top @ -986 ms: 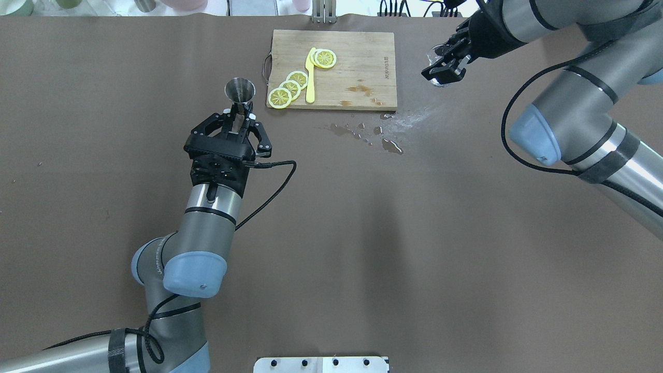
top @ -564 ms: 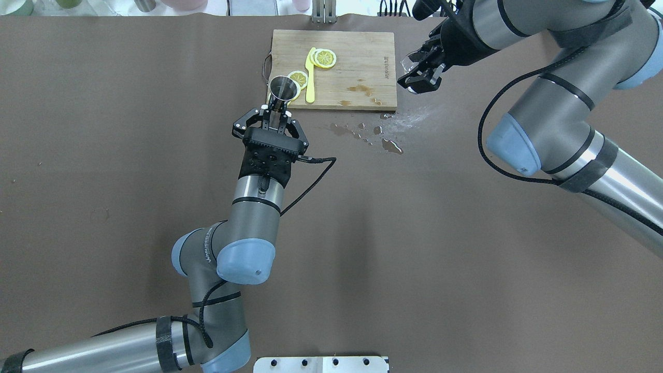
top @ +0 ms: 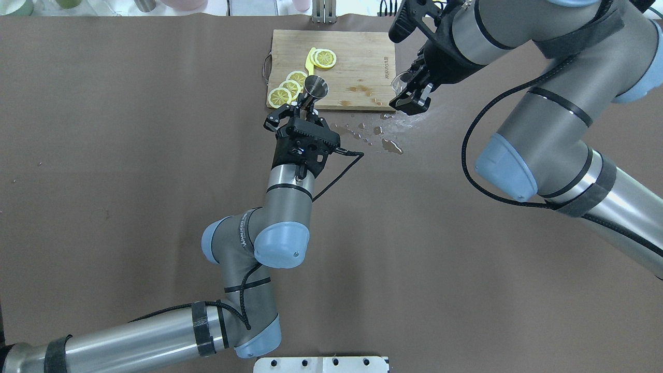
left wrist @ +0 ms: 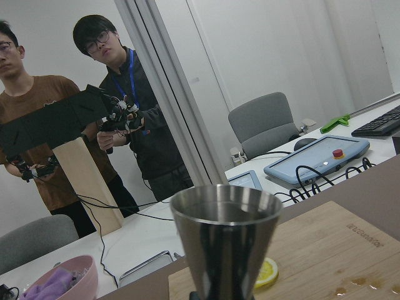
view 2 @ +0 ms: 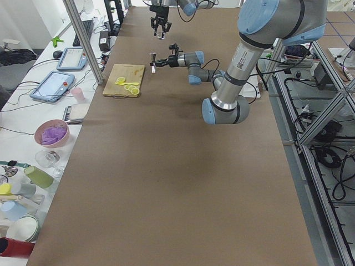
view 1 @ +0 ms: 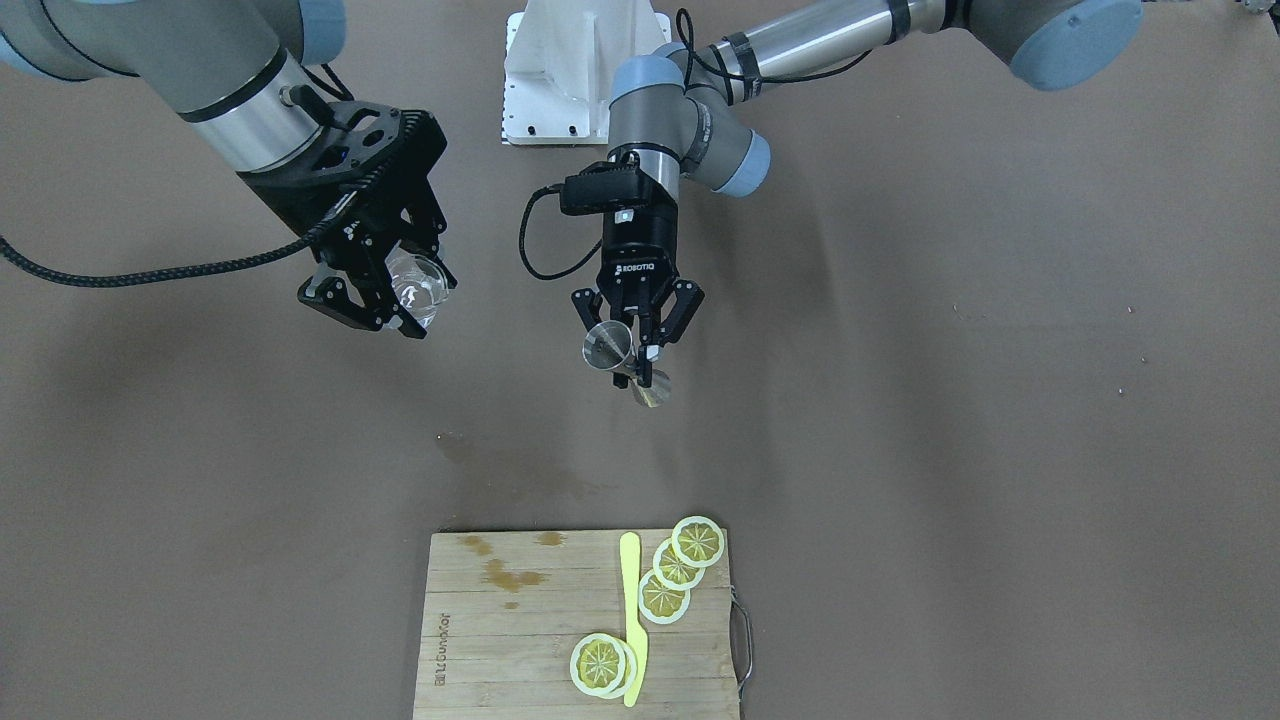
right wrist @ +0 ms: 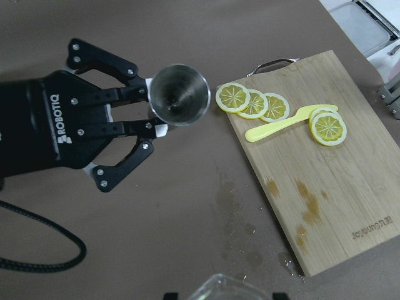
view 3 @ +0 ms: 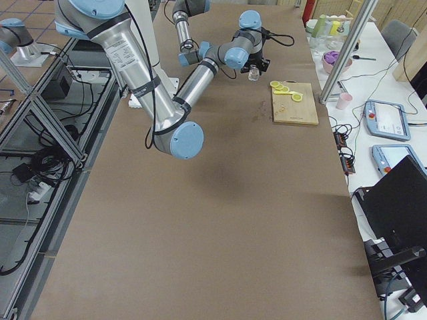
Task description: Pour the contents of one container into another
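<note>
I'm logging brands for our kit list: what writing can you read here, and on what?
"ROBOTIQ": on the left gripper, along its body.
Cutting board stamp: upside down, not surely readable.
Left arm elbow lettering: too small to read.

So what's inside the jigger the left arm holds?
The jigger shows only dark reflective metal in its upper cup, no clear liquid; the lower cup shows only from outside, below the left tool's fingers.

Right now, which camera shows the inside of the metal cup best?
The right wrist camera: it looks straight down into the metal cup in the left gripper. Left wrist shows only its side and part of the inside wall at the rim; the rest show it small.
</note>
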Controlling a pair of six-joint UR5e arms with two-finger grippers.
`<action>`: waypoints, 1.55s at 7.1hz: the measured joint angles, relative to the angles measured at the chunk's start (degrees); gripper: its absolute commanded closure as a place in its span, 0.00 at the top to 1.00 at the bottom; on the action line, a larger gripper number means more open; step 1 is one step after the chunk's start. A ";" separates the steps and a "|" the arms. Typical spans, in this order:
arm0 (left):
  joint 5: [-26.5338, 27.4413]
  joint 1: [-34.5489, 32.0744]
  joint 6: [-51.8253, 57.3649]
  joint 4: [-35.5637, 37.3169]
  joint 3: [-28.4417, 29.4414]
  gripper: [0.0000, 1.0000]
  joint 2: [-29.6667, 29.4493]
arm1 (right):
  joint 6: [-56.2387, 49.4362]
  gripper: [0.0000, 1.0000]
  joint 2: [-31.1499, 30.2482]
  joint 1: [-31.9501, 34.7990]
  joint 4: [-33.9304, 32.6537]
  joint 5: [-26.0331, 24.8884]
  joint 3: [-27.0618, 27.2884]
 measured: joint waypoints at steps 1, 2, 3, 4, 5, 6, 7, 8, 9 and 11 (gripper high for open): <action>-0.19 -0.02 1.25 0.08 1.09 0.00 -1.20 | -1.67 0.00 0.25 -0.68 -0.71 -0.39 0.07; -0.29 -0.05 2.78 0.11 1.89 0.00 -2.41 | -3.27 0.00 0.37 -1.14 -0.93 -0.98 0.03; -0.33 -0.05 3.53 0.12 3.10 0.00 -3.90 | -4.18 0.00 0.50 -1.47 -0.98 -1.52 0.04; -0.33 -0.02 3.80 0.13 4.41 0.00 -5.52 | -4.56 0.00 0.62 -1.76 -1.01 -1.92 0.09; -0.27 0.11 3.89 0.13 5.11 0.00 -6.65 | -4.65 0.00 0.67 -2.24 -1.05 -2.64 0.26; -0.24 0.25 3.92 0.11 5.37 0.00 -7.19 | -4.63 0.00 0.57 -2.65 -1.09 -3.39 0.50; -0.25 0.33 3.93 0.07 5.35 0.00 -7.39 | -4.61 0.00 0.17 -2.76 -1.18 -3.64 0.61; -0.26 0.39 3.93 0.05 5.22 0.00 -7.43 | -4.62 0.00 -0.52 -2.72 -1.50 -3.71 0.74; -0.26 0.44 3.93 0.05 5.12 0.00 -7.39 | -4.65 0.00 -1.32 -2.73 -2.01 -3.92 0.91; -0.27 0.44 3.93 0.04 4.98 0.00 -7.33 | -4.70 0.00 -2.18 -2.60 -3.85 -4.32 2.38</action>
